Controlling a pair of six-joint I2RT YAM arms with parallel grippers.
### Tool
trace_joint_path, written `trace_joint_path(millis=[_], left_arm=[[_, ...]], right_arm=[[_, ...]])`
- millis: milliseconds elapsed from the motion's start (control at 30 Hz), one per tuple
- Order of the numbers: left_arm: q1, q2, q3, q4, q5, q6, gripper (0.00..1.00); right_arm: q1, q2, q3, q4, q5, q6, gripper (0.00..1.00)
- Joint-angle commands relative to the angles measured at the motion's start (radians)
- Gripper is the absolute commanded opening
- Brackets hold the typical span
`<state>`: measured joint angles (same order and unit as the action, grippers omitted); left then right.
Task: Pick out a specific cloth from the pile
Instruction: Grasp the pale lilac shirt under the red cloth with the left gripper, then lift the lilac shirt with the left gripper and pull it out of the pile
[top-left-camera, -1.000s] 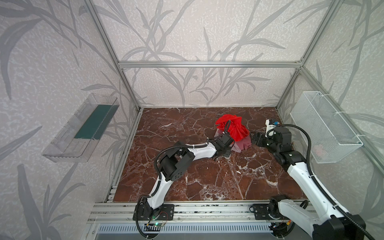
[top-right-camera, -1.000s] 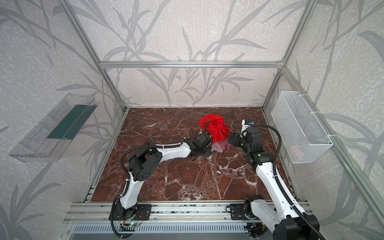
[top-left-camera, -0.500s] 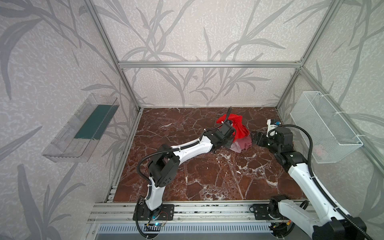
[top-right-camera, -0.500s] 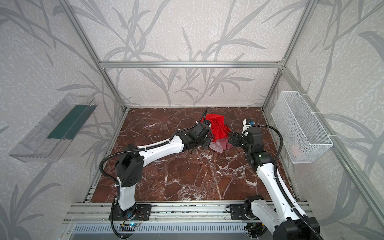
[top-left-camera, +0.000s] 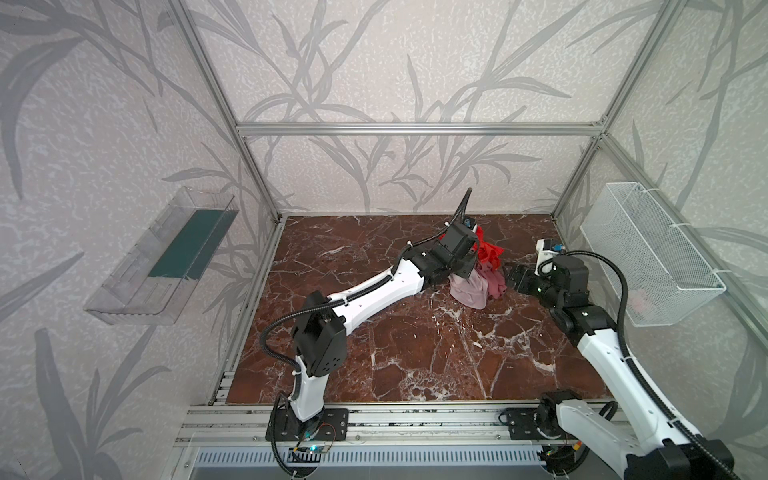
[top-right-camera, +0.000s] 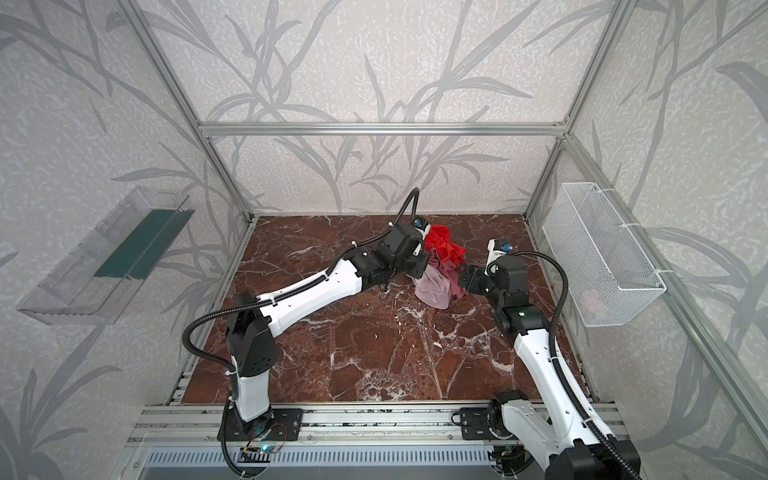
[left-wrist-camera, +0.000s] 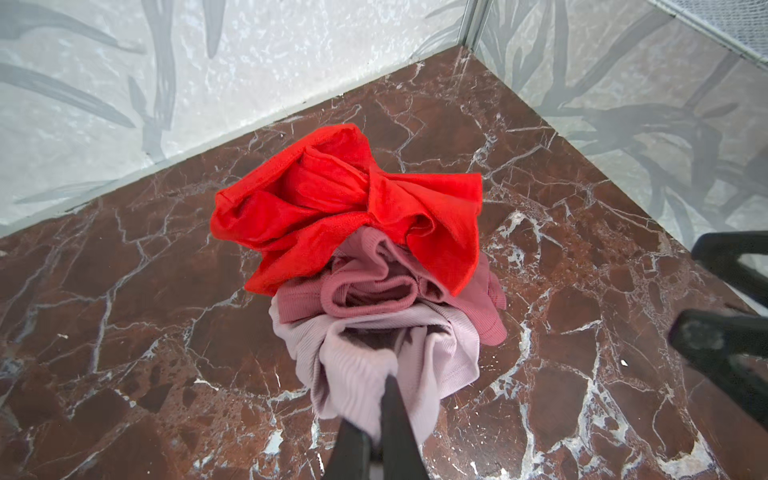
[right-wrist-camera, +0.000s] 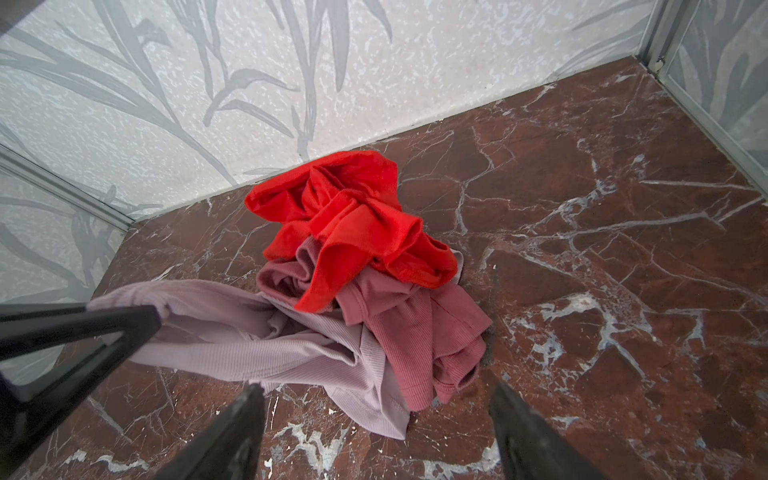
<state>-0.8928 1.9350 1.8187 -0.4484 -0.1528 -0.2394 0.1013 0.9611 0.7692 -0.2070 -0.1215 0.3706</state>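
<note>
Left fingers (left-wrist-camera: 392, 399): are clamping together on a bunched fold of the cloth (left-wrist-camera: 444, 357), gripping one edge so that this piece alone can be drawn out.
The cloth: is stretching from between the left fingers back into the pile (right-wrist-camera: 374, 282). Its gripped end seems to be hanging clear of the counter (left-wrist-camera: 124, 332), and its far end is lying under the other two cloths.
Dusty-rose cloth (left-wrist-camera: 365, 286): is sitting just beyond the left fingertips, resting on the lilac-pink fabric and probably weighing it down.
Red cloth (left-wrist-camera: 345, 199): is lying on top, farthest from the left fingers, and neither set of fingers is touching it.
Right fingers (right-wrist-camera: 249, 399): are standing wide apart and holding nothing. They are hovering just short of the pile's near edge, with the cloth's loose hem lying in front of them.
Likely purpose: the right fingers are probably waiting to pin the rose and red cloths while the left ones pull.
Risk: the rose cloth may drag along, since it is overlapping the lilac-pink one.
</note>
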Motion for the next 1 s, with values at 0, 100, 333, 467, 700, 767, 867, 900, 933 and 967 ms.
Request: trace_joint_path(millis=[0, 100, 333, 467, 700, 767, 867, 900, 933, 967], left_arm=[[-0.005, -0.027, 0.077, -0.024, 0.003, 0.040, 0.00], [-0.006, -0.028, 0.106, -0.035, 0.023, 0.046, 0.00], [-0.006, -0.063, 0.133, -0.065, 0.022, 0.050, 0.00], [-0.006, -0.094, 0.133, -0.070, 0.019, 0.057, 0.00], [-0.006, -0.129, 0.152, -0.087, 0.019, 0.068, 0.00], [-0.006, -0.131, 0.159, -0.093, 0.021, 0.070, 0.00], [-0.006, -0.124, 0.202, -0.133, 0.010, 0.083, 0.00], [-0.006, -0.123, 0.217, -0.144, -0.005, 0.088, 0.00], [-0.006, -0.124, 0.232, -0.150, -0.018, 0.097, 0.00], [-0.006, -0.126, 0.244, -0.155, -0.027, 0.102, 0.00]], right_arm=[[-0.007, -0.021, -0.007, 0.021, -0.013, 0.005, 0.84], [-0.010, -0.021, -0.002, 0.021, -0.015, 0.005, 0.84], [-0.014, -0.020, 0.001, 0.030, -0.027, 0.013, 0.84], [-0.014, -0.020, 0.002, 0.035, -0.034, 0.019, 0.84], [-0.014, -0.021, -0.002, 0.043, -0.041, 0.028, 0.84], [-0.013, -0.019, -0.002, 0.043, -0.044, 0.031, 0.84], [-0.015, -0.021, -0.002, 0.043, -0.046, 0.032, 0.84], [-0.016, -0.022, -0.002, 0.043, -0.046, 0.032, 0.84], [-0.015, -0.023, -0.002, 0.043, -0.047, 0.031, 0.84], [-0.015, -0.025, -0.002, 0.044, -0.047, 0.033, 0.84]])
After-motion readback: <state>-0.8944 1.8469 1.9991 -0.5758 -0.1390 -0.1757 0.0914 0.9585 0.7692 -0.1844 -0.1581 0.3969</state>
